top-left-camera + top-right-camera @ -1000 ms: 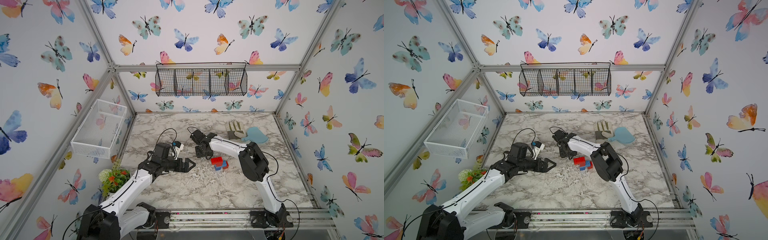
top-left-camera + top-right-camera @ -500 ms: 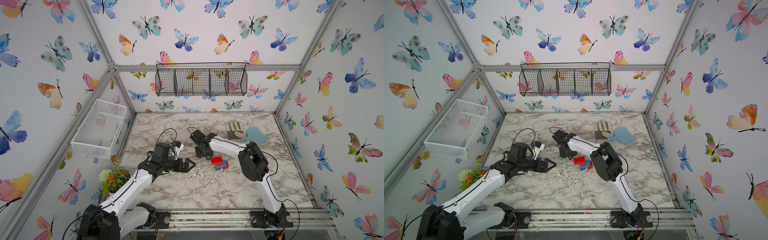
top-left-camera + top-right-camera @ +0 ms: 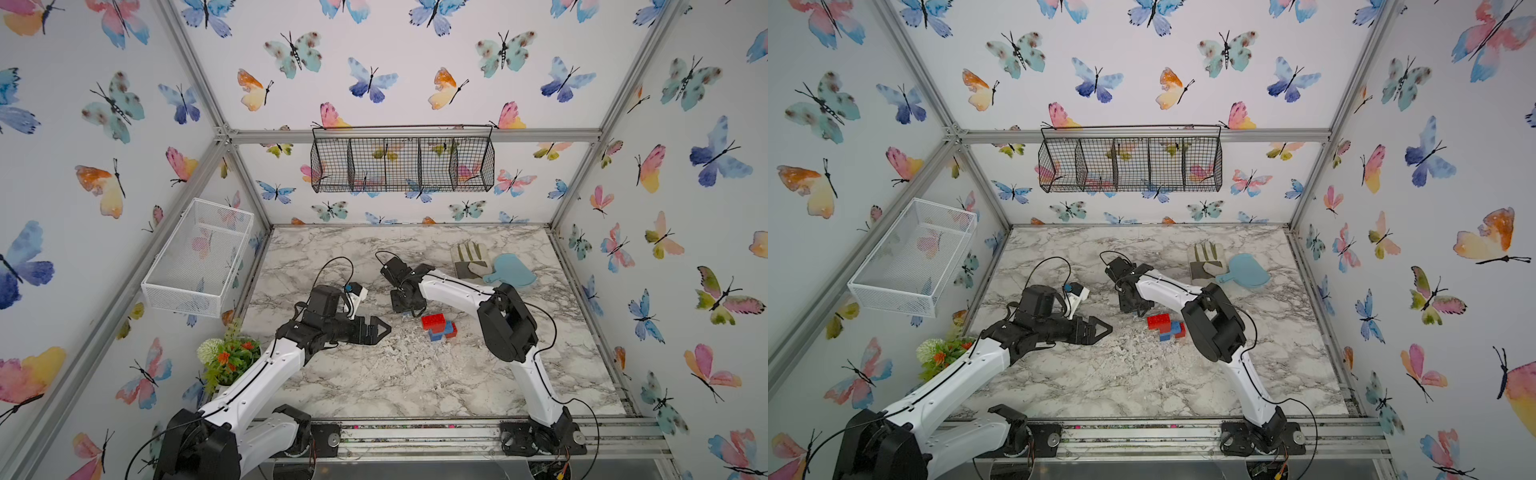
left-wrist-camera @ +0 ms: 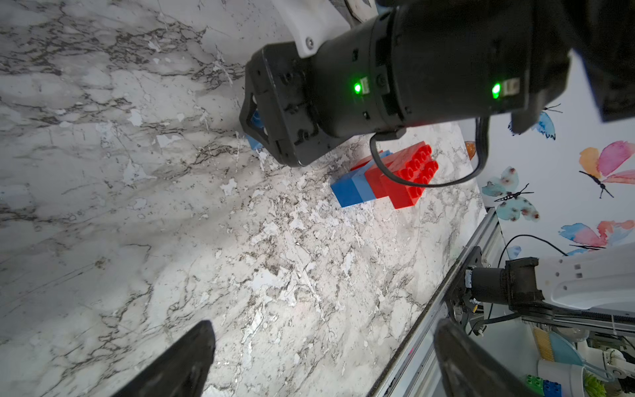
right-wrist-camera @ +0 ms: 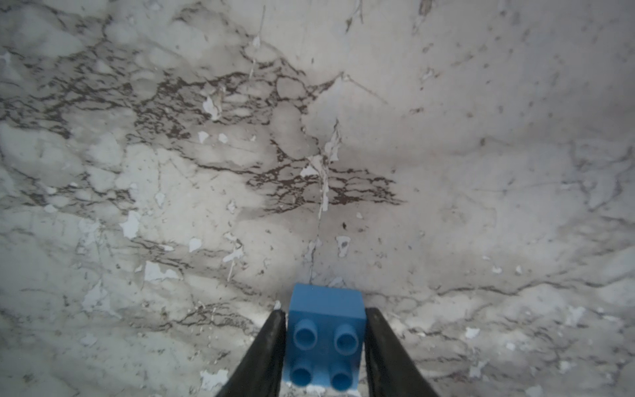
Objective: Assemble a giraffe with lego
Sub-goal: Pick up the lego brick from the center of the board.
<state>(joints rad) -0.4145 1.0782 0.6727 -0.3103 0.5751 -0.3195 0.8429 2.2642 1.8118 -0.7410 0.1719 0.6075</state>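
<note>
Two robot arms stand at one marble table (image 3: 415, 382): the left arm (image 3: 266, 374) and the right arm (image 3: 457, 286), each with one pair of jaws. Two green lights (image 4: 357, 88) show on the right arm. There is one small blue brick (image 5: 324, 340) with four studs. There is also one cluster of joined red and blue bricks (image 3: 440, 332), including one long red brick (image 3: 433, 321); the number of bricks in the cluster cannot be told. There is one glove (image 3: 469, 259), one pale blue paddle (image 3: 513, 270), one potted plant (image 3: 228, 357), one black wire basket (image 3: 403, 166) and one white mesh basket (image 3: 183, 297).
</note>
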